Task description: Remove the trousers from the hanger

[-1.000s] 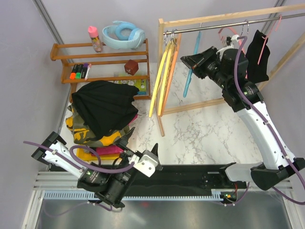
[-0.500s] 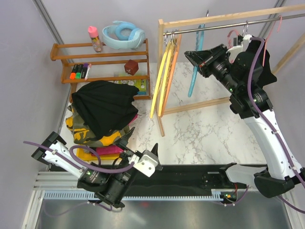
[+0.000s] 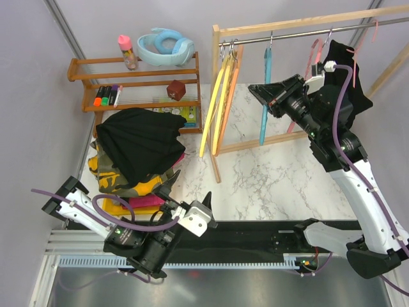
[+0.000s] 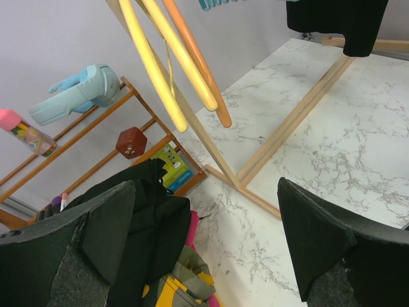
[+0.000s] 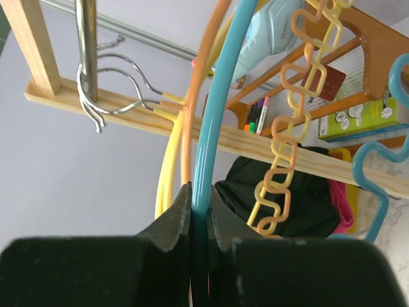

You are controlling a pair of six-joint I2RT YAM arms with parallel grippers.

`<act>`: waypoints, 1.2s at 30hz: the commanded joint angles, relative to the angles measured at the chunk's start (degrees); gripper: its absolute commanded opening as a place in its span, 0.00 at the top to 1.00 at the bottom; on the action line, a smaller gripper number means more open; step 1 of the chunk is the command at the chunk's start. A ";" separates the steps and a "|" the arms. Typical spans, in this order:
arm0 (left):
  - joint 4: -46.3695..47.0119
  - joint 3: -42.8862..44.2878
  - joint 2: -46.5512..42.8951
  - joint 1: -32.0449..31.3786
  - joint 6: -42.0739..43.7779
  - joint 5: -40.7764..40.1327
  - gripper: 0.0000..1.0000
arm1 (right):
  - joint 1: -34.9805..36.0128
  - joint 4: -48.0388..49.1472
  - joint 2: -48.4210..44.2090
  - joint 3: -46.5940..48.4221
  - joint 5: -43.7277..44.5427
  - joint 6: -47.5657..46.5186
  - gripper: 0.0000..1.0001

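From above, the right arm's [image 3: 350,174] right jaws are clamped on the slim blue plastic hanger [image 3: 264,115], which hangs bare from the metal rail [image 3: 300,33] just above them. A heap of removed trousers [image 3: 137,144], plain black on top with camouflage and magenta beneath, lies on the marble table [image 3: 275,173] far to the left of those jaws and just beyond the left jaws. One black garment [image 3: 358,80] hangs behind the right arm, so the job looks mostly done with that piece left. A second ago the blue hanger was tilted and lower; now it hangs straight. The left arm [image 3: 134,240] has not moved.

The left wrist view shows the left jaws spread wide and empty, the heap [image 4: 144,217] under the left finger [image 4: 83,256] and the hanging black cloth [image 4: 339,22] far ahead.

The right wrist view shows the right jaws pinching the blue hanger's [image 5: 211,128] rod, a peach plastic chain [image 5: 287,128] just to their right.
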 commanded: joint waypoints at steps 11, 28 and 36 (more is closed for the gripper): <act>20.12 -1.74 -3.41 -12.75 -5.17 -3.87 0.01 | 0.01 -3.22 -6.24 -9.29 -4.03 -12.65 0.64; 20.12 -3.41 -5.35 -12.31 -7.45 -3.88 0.01 | 0.01 -22.03 -13.09 -9.20 -0.61 -31.64 0.02; 20.12 -4.29 -6.14 -12.05 -8.59 -3.88 0.02 | 0.01 -19.24 -16.87 -10.08 4.05 -39.29 0.02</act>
